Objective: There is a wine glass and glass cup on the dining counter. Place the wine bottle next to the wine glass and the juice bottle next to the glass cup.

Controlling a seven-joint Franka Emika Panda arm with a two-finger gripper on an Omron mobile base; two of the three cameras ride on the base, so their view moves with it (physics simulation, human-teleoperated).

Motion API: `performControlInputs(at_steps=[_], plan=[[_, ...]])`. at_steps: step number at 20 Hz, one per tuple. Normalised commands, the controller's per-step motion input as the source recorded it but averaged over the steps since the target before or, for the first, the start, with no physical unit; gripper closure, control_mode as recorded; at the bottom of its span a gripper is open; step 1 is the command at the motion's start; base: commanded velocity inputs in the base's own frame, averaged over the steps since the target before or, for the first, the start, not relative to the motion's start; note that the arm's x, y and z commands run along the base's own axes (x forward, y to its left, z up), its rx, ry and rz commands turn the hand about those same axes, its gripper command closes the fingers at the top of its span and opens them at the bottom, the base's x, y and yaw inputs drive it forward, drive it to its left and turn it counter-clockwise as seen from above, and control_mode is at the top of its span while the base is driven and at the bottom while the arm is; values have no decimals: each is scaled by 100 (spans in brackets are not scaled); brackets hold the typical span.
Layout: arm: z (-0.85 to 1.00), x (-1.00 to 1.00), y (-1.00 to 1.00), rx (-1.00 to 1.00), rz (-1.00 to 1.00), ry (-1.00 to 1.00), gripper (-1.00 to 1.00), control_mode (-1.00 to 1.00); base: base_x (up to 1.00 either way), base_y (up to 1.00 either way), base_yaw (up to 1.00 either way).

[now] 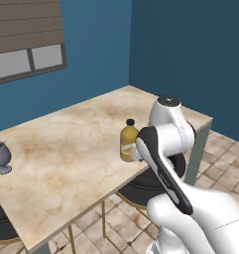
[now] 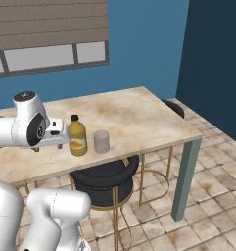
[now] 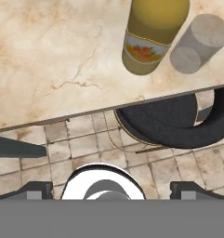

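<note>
The yellow-orange juice bottle [image 2: 77, 136] [image 1: 129, 140] [image 3: 153, 32] stands upright near the front edge of the dining counter [image 2: 139, 117] [image 1: 66, 149] [image 3: 48, 46]. Just to its right in the right base view is the low see-through glass cup [image 2: 101, 141] [image 3: 199, 42]. The stemmed wine glass [image 1: 0, 156] stands far off at the counter's left end. My gripper [image 3: 112, 188] is open and holds nothing. It hangs above the counter's front edge, short of the juice bottle and looking down. The wine bottle is out of view.
A black round stool [image 2: 102, 179] [image 1: 141, 188] [image 3: 169, 121] with gold legs is tucked under the counter below the bottle. A second stool [image 2: 173, 108] stands at the far right end. Blue walls and a window [image 2: 51, 54] lie behind; the floor [image 2: 202, 196] is tiled.
</note>
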Motion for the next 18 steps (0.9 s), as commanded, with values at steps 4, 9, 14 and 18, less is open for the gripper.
performControlInputs(at_steps=[4,9,14,18], plan=[[-2,-25,0,4,0,0,-100,-100,0,0,0],[0,0,0,0,0,0,-100,-100,0,0,0],[0,0,0,0,0,0,-100,-100,0,0,0],[0,0,0,0,0,0,-100,-100,0,0,0]])
